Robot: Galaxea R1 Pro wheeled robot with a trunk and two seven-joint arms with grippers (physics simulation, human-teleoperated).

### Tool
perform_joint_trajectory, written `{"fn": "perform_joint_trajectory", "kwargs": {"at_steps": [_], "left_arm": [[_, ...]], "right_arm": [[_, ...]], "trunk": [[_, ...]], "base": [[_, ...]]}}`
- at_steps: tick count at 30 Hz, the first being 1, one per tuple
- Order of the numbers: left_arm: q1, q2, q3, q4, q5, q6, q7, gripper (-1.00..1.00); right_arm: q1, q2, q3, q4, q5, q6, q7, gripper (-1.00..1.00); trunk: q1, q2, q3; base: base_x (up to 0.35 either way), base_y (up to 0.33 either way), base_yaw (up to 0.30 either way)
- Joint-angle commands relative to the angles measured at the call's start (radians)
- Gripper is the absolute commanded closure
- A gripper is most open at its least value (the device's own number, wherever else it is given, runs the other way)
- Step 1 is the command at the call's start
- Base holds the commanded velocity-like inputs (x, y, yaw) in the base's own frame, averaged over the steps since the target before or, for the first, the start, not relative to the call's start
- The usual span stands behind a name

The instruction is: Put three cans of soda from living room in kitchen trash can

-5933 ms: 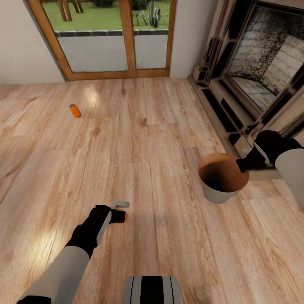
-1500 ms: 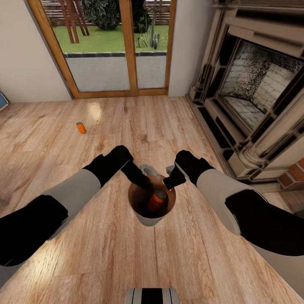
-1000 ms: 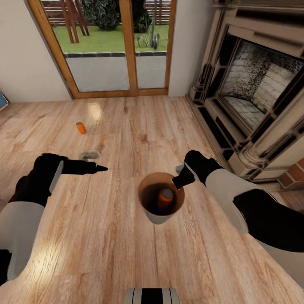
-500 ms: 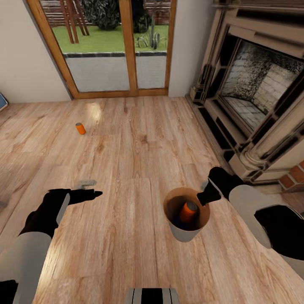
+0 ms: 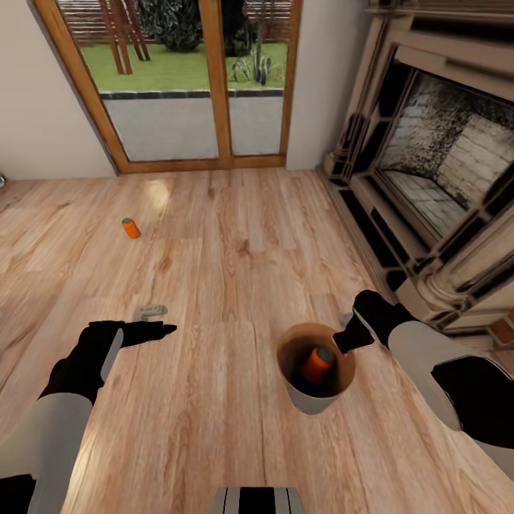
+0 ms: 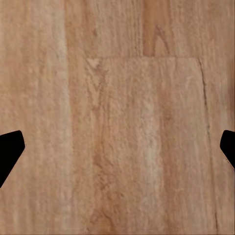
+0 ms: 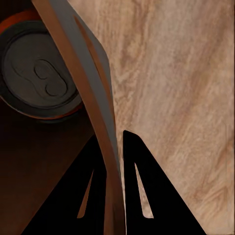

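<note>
One orange can (image 5: 318,363) leans inside the bin (image 5: 341,391), which the right pincer (image 5: 348,338) holds clamped by its rim above the plank floor (image 5: 235,243). The left pincer (image 5: 158,330) hangs spread wide and empty. A second orange can (image 5: 130,228) lies well apart, near the glass doors (image 5: 193,86). Fetching it looks like the next job, which calls for driving closer.

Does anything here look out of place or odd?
Yes. One orange can lies alone on the wood floor near the glass doors. The right gripper pinches the bin by its rim, another orange can leaning inside.
</note>
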Motion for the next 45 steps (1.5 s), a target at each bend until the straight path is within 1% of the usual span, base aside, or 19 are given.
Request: {"fn": "perform_joint_trajectory", "kwargs": {"at_steps": [1, 10, 16, 26, 41, 45], "left_arm": [[0.000, 0.000, 0.000, 0.000, 0.001, 0.000, -0.001, -1.00], [0.000, -0.001, 0.000, -0.002, 0.003, 0.004, -0.001, -1.00], [0.000, -0.002, 0.000, -0.003, 0.004, 0.008, -0.002, -1.00], [0.000, -0.003, 0.000, -0.002, 0.004, 0.010, -0.002, -1.00], [0.001, -0.005, 0.000, -0.001, 0.002, 0.011, -0.002, -1.00], [0.001, -0.006, -0.009, -0.001, 0.002, 0.011, -0.002, -1.00]], "right_arm": [[0.000, 0.003, -0.005, 0.001, -0.022, 0.004, 0.005, 1.00], [0.001, 0.006, -0.004, 0.001, -0.022, 0.001, 0.005, 1.00], [0.001, -0.001, -0.005, 0.003, -0.021, -0.020, 0.004, 1.00], [0.001, -0.003, -0.007, 0.001, -0.023, -0.022, 0.005, 1.00], [0.001, 0.003, -0.004, 0.003, -0.023, -0.024, 0.005, 1.00], [0.001, 0.003, -0.004, 0.003, -0.023, -0.024, 0.005, 1.00]], "trunk": [[0.000, 0.000, 0.000], [0.000, 0.000, 0.000], [0.000, 0.000, 0.000], [0.000, 0.000, 0.000], [0.000, 0.000, 0.000], [0.000, 0.000, 0.000]], "base": [[0.327, 0.000, 0.159], [0.327, 0.000, 0.224], [0.321, 0.000, 0.243], [0.312, 0.000, 0.247], [0.305, 0.000, 0.248], [0.323, 0.000, 0.248]]}}
